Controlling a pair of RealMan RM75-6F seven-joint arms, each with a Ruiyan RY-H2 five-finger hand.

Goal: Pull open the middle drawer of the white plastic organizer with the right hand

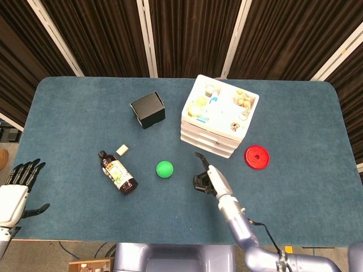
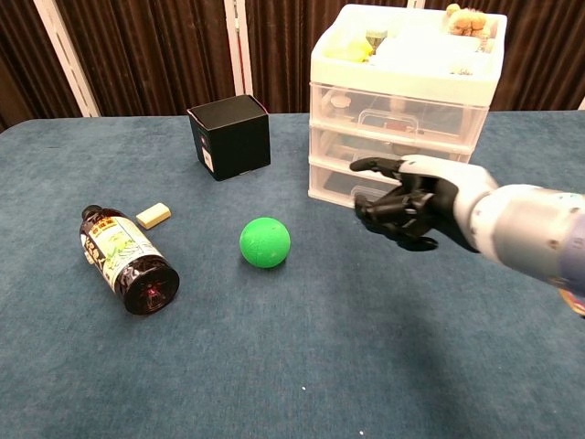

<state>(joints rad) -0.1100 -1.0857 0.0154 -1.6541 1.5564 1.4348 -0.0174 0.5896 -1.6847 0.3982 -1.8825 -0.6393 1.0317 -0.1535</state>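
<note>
The right hand (image 2: 411, 203) hovers just in front of the organizer (image 1: 218, 116), fingers loosely spread and holding nothing, one finger stretched toward the drawers. At the near left corner of the table, the left hand (image 1: 16, 190) hangs off the edge, fingers apart and empty.

The organizer stands right of centre toward the far edge, its three clear drawers all shut beneath an open top tray of small items. The middle drawer (image 2: 391, 161) looks light and thin-walled, its plastic smooth and likely slippery; the moulded handle at its front centre is the place to hook fingertips. The whole unit seems light enough to slide on a hard pull.

A green ball (image 2: 265, 242) lies near the hand, a bottle (image 2: 126, 259) on its side further left, a red disc (image 1: 256, 157) beside the organizer. The table (image 1: 306, 187) wears blue-grey carpet-like cloth; dark curtains with pale strips close the room behind.
</note>
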